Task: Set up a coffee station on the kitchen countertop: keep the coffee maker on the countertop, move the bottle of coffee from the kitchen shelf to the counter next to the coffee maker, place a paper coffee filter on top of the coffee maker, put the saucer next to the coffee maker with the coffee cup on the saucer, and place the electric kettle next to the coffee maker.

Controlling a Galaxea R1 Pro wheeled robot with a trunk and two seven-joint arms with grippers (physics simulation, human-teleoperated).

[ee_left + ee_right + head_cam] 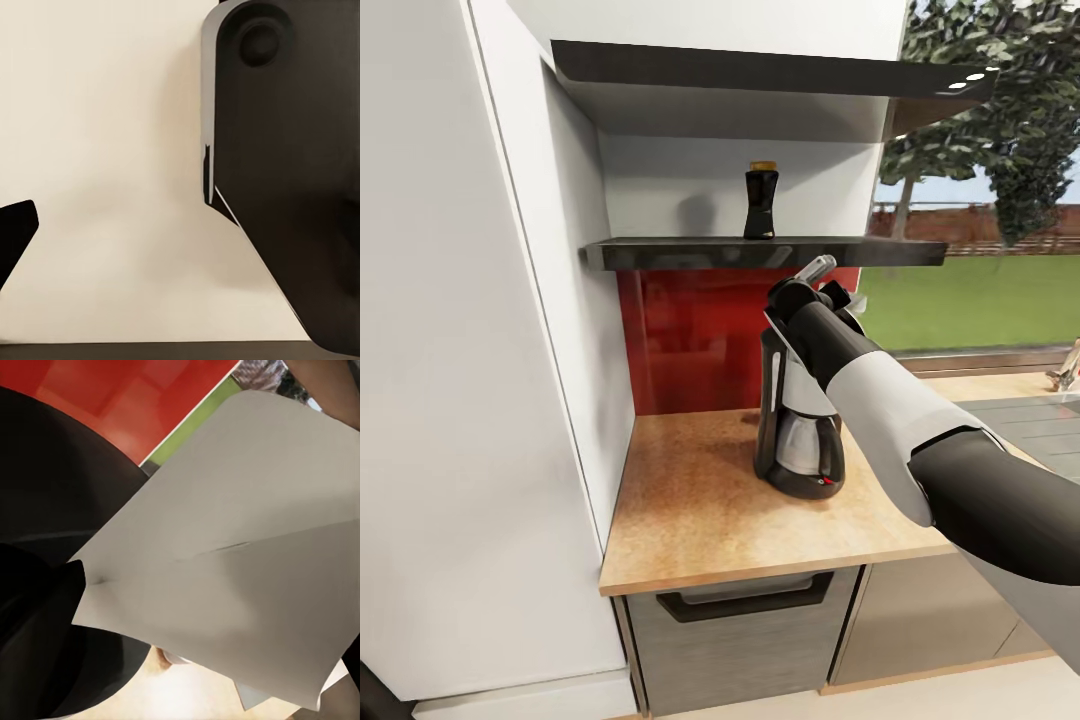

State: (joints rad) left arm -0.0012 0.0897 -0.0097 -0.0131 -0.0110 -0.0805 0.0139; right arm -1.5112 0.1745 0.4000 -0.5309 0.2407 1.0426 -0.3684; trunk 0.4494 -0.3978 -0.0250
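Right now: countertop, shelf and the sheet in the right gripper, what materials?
Countertop: looks like speckled cork or laminate, matte tan grain. Shelf: dark, glossy, mirrors the bottle of coffee, so lacquer or glass. Paper coffee filter: thin off-white paper with a crease, pinched by the right gripper.

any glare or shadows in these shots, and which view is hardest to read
Head view: the dark shelf mirrors the white wall; the coffee bottle throws a soft shadow on the wall. Left wrist view: hardest, dark silhouettes on blank cream. Right wrist view: the paper filter looms close, softly shaded.
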